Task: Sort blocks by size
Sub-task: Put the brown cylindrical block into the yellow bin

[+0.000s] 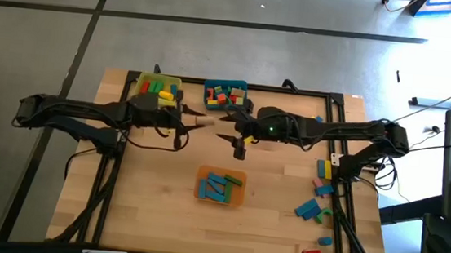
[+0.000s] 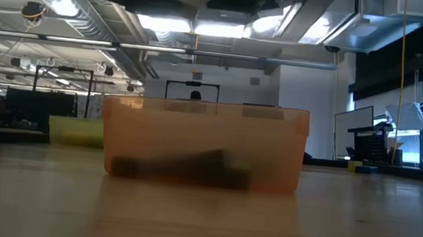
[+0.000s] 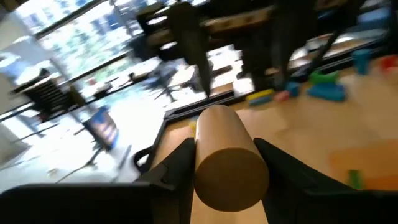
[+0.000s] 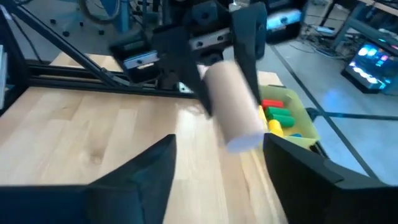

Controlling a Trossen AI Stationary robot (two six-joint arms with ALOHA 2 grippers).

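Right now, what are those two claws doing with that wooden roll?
Left claw shut on plain wooden cylinder, held midair. Right claw open, just off its end. Cylinder's end between them; yellow bin behind.

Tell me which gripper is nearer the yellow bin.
Left. The left gripper, holding a plain wooden cylinder, sits just beside the yellow bin; the right gripper is farther, below the blue bin.

L pincer [image 3: 227,163] clamped, R pincer [image 4: 219,163] spread; both mid-table.
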